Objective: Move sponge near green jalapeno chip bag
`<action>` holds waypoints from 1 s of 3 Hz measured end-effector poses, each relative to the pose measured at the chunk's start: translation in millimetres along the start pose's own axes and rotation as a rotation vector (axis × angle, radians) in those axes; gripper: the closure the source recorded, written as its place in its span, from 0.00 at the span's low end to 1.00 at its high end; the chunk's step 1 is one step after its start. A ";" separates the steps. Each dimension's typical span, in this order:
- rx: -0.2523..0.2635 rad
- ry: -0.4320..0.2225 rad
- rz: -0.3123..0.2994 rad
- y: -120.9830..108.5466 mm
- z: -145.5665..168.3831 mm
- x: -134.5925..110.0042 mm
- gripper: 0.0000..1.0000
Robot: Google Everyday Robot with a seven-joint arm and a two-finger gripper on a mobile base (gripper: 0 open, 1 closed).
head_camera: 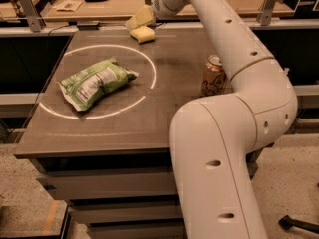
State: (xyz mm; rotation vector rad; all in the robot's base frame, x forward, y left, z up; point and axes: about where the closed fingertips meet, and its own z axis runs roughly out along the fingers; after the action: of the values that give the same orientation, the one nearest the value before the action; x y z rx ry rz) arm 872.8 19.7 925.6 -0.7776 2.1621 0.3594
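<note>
the claw (pixel 140 19) hangs at the far edge of the tabletop (pixel 179 54), just above the sponge (pixel 142 34); it is gripping nothing, though whether it is open, i cannot tell. the bag (pixel 95 82) lies well apart, so the move looks undone.

Table (pixel 99 128) is carrying one sponge (pixel 143 34), one green jalapeno chip bag (pixel 94 82), one can (pixel 213 76); one gripper (pixel 138 21) is hovering (far edge, beside sponge).

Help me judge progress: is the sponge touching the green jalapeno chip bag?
Apart. The camera view shows the sponge at the far edge, right by the gripper, with bare table between it and the green jalapeno chip bag.
</note>
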 end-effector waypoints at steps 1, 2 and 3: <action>0.011 -0.053 -0.063 0.4 15.1 -5.3 0.00; 0.041 -0.048 -0.123 7.6 27.7 -0.2 0.00; 0.081 -0.024 -0.146 13.5 38.2 8.2 0.00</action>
State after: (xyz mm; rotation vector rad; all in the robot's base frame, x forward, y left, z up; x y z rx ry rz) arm 882.7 45.3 894.7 -0.8746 2.0700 0.2044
